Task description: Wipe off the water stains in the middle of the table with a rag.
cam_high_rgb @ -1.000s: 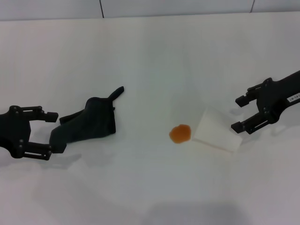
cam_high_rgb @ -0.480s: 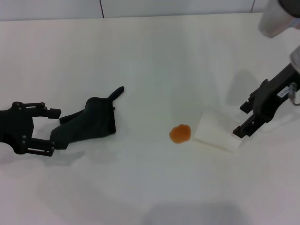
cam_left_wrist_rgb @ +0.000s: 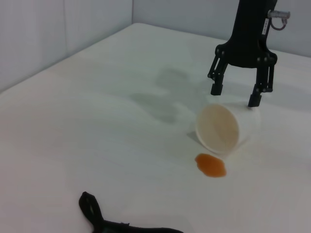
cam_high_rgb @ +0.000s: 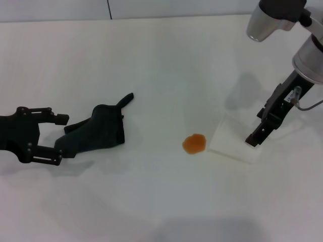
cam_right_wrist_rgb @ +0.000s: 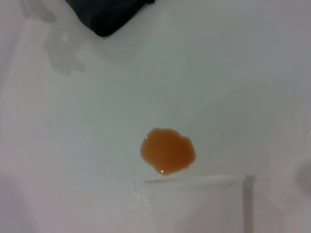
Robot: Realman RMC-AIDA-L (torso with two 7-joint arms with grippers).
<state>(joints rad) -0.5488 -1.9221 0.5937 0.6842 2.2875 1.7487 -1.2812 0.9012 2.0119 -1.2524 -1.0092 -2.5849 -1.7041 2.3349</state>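
Head view: the white table (cam_high_rgb: 161,60) fills the picture. The water stains (cam_high_rgb: 194,143) — one small orange-brown blotch — lie just right of centre, and at their 3 o'clock, just beside them, a translucent white cup (cam_high_rgb: 232,140) lies on its side. The rag (cam_high_rgb: 96,133), dark and folded with a thin tail pointing to 1 o'clock, lies well apart from the blotch at its 9 o'clock. The left gripper (cam_high_rgb: 59,138) sits at the rag's 9 o'clock end with its fingers spread, the near tip at the cloth's edge; whether it touches I cannot tell. The right gripper (cam_high_rgb: 256,132) hangs from 1 o'clock, pointing down over the cup's far end.

Left wrist view: the right gripper (cam_left_wrist_rgb: 235,94) stands above the cup (cam_left_wrist_rgb: 221,128), its two fingers apart — neither visibly on the cup. The cup's open mouth faces the blotch (cam_left_wrist_rgb: 210,165), which lies right at its rim. The rag's tail (cam_left_wrist_rgb: 95,216) shows at 6 o'clock.

Right wrist view: the blotch (cam_right_wrist_rgb: 167,150) lies close to the cup's rim (cam_right_wrist_rgb: 194,180); a corner of the rag (cam_right_wrist_rgb: 109,14) shows at 11 o'clock.
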